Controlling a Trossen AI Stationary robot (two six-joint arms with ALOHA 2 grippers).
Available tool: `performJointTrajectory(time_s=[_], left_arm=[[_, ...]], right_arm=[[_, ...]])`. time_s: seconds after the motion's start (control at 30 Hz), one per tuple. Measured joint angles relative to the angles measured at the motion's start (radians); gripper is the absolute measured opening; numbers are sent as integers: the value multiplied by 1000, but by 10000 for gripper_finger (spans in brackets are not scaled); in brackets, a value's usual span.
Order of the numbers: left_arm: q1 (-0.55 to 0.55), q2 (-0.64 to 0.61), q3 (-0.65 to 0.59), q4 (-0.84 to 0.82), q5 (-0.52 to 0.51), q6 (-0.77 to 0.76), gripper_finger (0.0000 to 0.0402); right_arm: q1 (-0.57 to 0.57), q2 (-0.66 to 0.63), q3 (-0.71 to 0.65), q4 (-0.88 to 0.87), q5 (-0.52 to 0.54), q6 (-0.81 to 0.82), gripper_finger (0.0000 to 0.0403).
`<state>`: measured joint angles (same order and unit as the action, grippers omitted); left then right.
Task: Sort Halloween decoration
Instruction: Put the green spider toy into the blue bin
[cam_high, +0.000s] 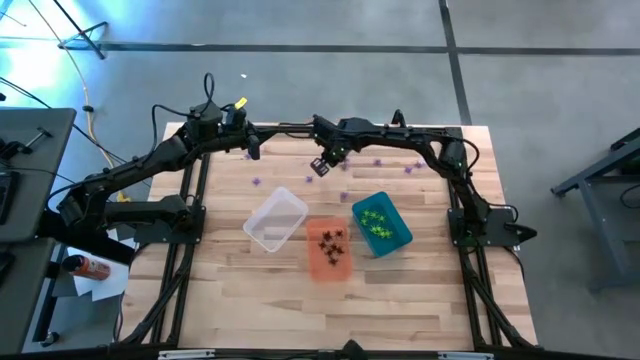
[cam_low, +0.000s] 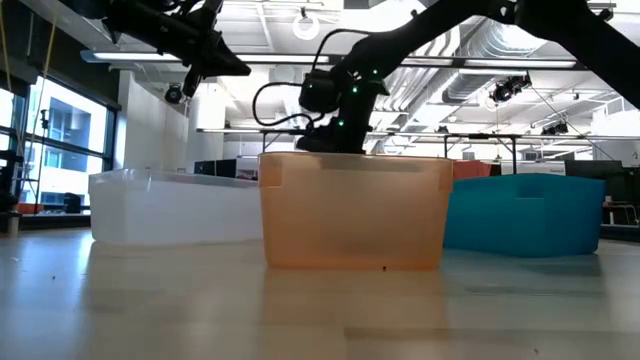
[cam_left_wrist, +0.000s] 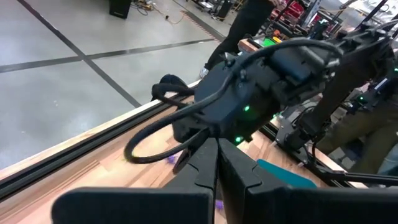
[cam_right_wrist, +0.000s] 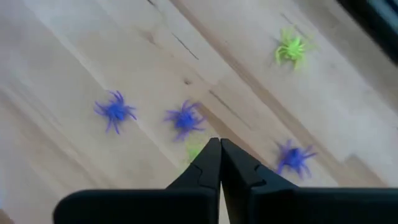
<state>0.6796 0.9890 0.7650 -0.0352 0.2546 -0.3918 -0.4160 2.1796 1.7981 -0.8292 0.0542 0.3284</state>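
Small spider-like Halloween decorations lie on the far part of the wooden table: purple ones (cam_right_wrist: 115, 111), (cam_right_wrist: 185, 118), (cam_right_wrist: 293, 157) and two green ones (cam_right_wrist: 291, 46). My right gripper (cam_right_wrist: 219, 144) hangs over them, pointing steeply down, shut, with a bit of green (cam_right_wrist: 194, 151) behind its tips. In the high view it (cam_high: 322, 166) is beyond the bins. My left gripper (cam_high: 251, 149) hovers shut and empty above the table's far left. The orange bin (cam_high: 328, 250) holds black decorations and the teal bin (cam_high: 381, 224) holds green ones. My right gripper is empty above a green decoration, coming from above and pointing steeply down. Only a bit of green (cam_right_wrist: 194, 151) shows beside one finger; the fingers hide the rest. It lies on the table.
The clear bin (cam_high: 275, 220) stands left of the orange one, and all three sit side by side in the table's middle. Loose purple decorations (cam_high: 256, 182), (cam_high: 377, 162) are scattered along the far side. Bare wood lies toward the near edge (cam_high: 330, 320).
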Motion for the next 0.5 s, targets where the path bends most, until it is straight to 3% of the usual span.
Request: performJointTrajectory(time_s=[0.13, 0.3, 0.4, 0.5], left_arm=[[0, 0, 0, -9, 0, 0, 0], [0, 0, 0, -14, -1, 1, 0], [1, 0, 0, -14, -6, 1, 0], [1, 0, 0, -13, -6, 1, 0]], right_arm=[[4, -72, -64, 23, 16, -75, 1], [4, -262, -326, 188, -11, -30, 0], [-6, -368, -465, 285, -99, 82, 0], [-13, -404, -504, 342, -205, 62, 0]])
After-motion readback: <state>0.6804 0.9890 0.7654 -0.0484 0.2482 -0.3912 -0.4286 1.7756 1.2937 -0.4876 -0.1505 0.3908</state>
